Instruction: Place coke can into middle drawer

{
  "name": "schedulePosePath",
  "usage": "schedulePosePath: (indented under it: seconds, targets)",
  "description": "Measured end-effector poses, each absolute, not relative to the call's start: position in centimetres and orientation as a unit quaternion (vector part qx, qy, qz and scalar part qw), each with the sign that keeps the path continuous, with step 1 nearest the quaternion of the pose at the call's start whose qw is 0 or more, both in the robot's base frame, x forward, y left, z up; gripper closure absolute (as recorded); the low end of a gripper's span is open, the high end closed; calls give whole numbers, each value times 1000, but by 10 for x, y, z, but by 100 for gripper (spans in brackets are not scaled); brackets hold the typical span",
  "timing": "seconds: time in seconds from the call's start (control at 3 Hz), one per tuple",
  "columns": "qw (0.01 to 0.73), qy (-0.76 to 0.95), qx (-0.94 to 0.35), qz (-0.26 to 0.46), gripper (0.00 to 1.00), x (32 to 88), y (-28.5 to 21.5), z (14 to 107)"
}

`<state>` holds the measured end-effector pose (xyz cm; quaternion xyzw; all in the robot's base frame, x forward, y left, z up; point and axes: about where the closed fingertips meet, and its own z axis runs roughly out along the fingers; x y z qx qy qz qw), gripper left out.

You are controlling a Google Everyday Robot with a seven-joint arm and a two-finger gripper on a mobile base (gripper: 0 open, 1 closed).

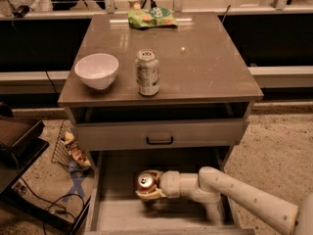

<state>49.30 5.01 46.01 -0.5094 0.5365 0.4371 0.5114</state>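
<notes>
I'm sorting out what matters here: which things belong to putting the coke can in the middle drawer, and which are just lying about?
Job: coke can, held by the gripper over the open middle drawer.
Lying about: white bowl, pale can, green snack bag, all on the cabinet top.

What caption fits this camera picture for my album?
Gripper holds the coke can in the open middle drawer; white bowl and pale can sit on the cabinet.
</notes>
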Motion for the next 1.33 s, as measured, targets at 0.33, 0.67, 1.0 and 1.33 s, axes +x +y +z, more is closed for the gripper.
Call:
schedulePosePath:
  seconds: [0.33, 0.67, 1.0, 1.33]
  targets:
    - [501, 524, -531, 438, 100, 501, 53, 435]
    - [501, 523, -533, 437, 100, 504, 53, 434]
    - [501, 522, -533, 439, 87, 503, 55, 434]
    - [500, 521, -533, 440, 62, 502, 57, 434]
